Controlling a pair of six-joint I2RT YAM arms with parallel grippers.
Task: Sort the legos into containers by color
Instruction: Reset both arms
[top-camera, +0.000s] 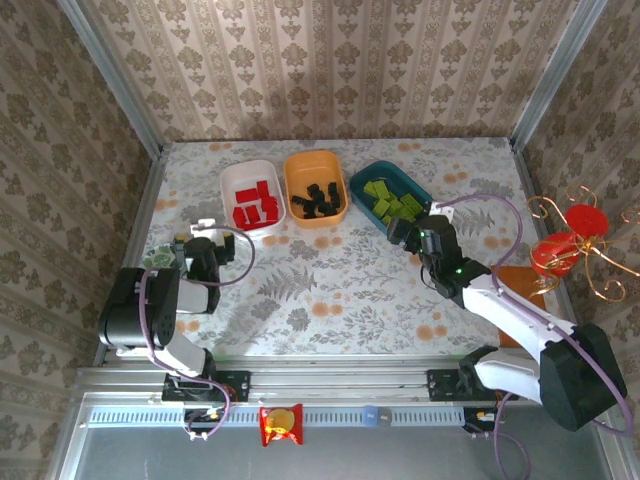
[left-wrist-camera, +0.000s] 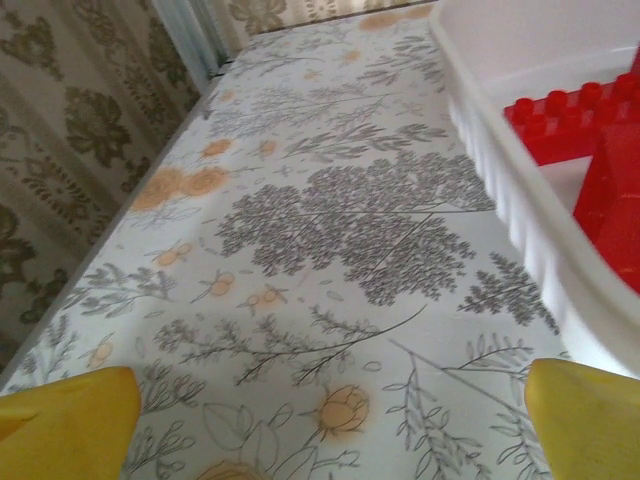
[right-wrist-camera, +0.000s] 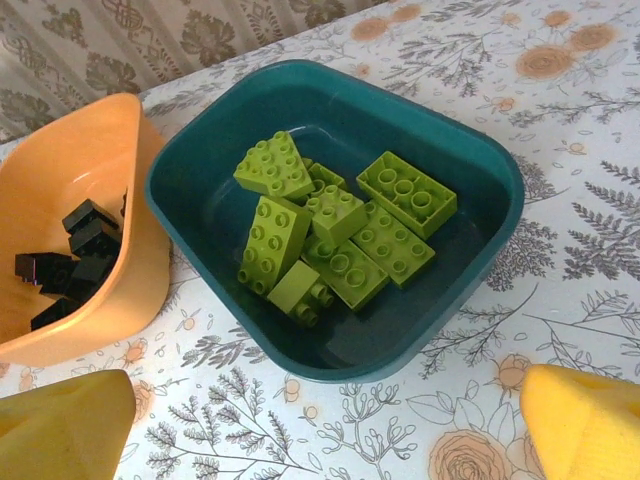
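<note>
Looking basically done: red plastic bricks (top-camera: 256, 207) sit in the shallow white plastic tray (top-camera: 242, 177), black bricks (top-camera: 314, 197) in the orange tray (top-camera: 315, 165), lime green bricks (right-wrist-camera: 340, 240) in the dark teal tray (right-wrist-camera: 505, 185), no strays spotted. Left gripper (left-wrist-camera: 330, 420) by the white tray and right gripper (right-wrist-camera: 330, 420) by the teal one are both spread apart, empty; no readable writing anywhere.

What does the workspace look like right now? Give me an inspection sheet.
Surface: floral-print table; no stray legos seen.
Job's things: red legos in white tray; black legos in orange tray; green legos in teal tray.
Clutter: patterned bowl by left arm; packet on front rail.
Hands: left hand open, empty, beside white tray; right hand open, empty, before teal tray.
Cables: purple cable loops on each arm.
Surroundings: patterned wall panels, metal frame posts, red wire ornaments at right.
</note>
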